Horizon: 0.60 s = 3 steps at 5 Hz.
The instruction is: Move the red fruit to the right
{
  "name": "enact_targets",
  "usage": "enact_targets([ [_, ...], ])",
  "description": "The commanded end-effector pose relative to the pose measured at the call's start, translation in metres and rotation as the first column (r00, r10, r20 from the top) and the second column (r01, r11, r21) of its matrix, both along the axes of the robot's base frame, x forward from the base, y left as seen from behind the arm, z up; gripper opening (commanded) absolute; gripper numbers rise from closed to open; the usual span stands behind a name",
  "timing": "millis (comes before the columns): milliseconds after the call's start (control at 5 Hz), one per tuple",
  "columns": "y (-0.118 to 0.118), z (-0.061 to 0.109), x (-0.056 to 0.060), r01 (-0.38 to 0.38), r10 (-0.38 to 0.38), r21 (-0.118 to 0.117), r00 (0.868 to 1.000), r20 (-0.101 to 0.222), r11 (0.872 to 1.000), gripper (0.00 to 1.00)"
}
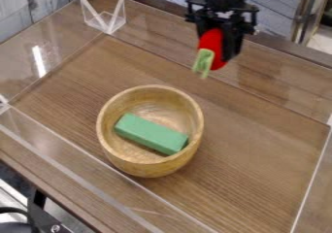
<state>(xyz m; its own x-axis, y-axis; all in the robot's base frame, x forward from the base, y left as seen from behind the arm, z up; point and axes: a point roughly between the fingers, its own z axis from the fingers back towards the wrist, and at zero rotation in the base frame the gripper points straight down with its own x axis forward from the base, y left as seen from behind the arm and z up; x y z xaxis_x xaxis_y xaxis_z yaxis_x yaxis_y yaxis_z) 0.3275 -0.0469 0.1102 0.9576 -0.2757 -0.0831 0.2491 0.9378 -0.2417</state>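
The red fruit [213, 56], a small glossy strawberry shape with a light green leafy end pointing down-left, hangs in the air above the wooden table [259, 120]. My gripper [222, 45] is shut on the red fruit, its black fingers reaching down from the top of the view. Fruit and gripper are up and to the right of the wooden bowl [150, 157], well clear of its rim.
A green rectangular block [150, 135] lies inside the wooden bowl. Clear plastic walls ring the table, with a folded clear piece [103, 14] at the back left. A table leg [302, 23] stands beyond the back right wall.
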Motion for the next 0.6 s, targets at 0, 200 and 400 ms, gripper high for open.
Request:
enact_targets([
  [0,-0.037,0.019,-0.006,0.013,-0.013,-0.003,0.998,0.061,1.000,0.00],
  [200,-0.057,0.003,-0.015,-0.002,0.002,0.001,0.999,0.032,1.000,0.00],
  [400,-0.060,-0.017,-0.018,-0.003,0.003,0.012,1.000,0.006,1.000,0.00],
])
